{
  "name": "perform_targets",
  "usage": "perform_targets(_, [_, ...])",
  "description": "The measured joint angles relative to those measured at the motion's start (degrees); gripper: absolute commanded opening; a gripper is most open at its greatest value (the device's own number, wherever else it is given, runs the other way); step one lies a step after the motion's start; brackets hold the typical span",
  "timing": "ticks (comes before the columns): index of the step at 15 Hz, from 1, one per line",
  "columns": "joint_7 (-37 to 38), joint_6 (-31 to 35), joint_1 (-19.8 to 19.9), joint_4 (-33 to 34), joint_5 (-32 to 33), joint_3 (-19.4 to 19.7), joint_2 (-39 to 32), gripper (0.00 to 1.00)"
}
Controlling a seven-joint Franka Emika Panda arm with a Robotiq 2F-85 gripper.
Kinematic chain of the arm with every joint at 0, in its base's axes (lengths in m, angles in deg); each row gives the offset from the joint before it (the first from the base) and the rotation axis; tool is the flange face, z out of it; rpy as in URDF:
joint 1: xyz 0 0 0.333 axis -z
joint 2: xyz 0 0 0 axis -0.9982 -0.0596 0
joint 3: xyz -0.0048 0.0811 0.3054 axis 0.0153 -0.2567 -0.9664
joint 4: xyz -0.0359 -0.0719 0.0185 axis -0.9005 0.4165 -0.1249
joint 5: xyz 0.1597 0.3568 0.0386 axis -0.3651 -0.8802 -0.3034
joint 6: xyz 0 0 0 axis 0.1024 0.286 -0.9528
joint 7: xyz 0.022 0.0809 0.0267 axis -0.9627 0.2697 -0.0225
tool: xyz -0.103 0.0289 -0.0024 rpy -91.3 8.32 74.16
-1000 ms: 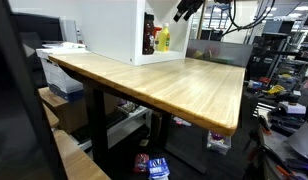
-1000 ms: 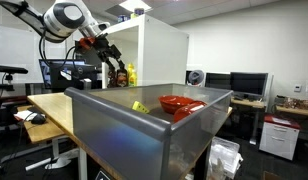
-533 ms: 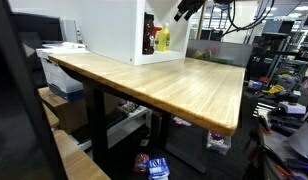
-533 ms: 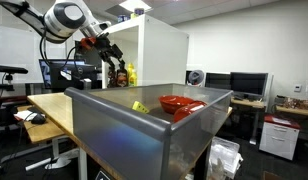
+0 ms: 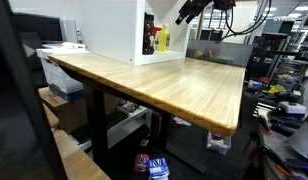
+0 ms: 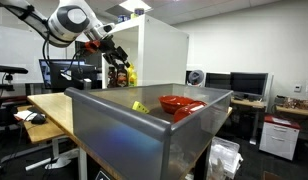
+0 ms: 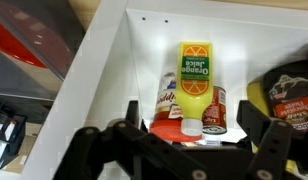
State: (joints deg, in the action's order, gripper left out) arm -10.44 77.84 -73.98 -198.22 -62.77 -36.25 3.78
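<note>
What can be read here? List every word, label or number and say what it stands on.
"Orange Juice": on the yellow bottle inside the white cabinet, wrist view.
White-labelled bottle beside it: script too blurred to read.
Red can: print too blurred to read.
Dark bottle: its red label reads "Chocolate", the rest is unreadable.
Both exterior views: nothing large or sharp enough to read.

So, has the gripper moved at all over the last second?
Yes. In an exterior view the gripper has shifted slightly to the right, closer to the front edge of the white cabinet, which has stayed put. Its jaws are open.
</note>
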Motion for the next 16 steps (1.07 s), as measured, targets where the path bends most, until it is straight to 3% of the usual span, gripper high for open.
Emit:
perform_targets(7, [0.0,0.0,1.5,2.4,1.0,-0.3,-5.1,1.00])
perform_targets(16, [0.9,0.0,2.2,10.6,4.6,-1.1,-12.5,1.00])
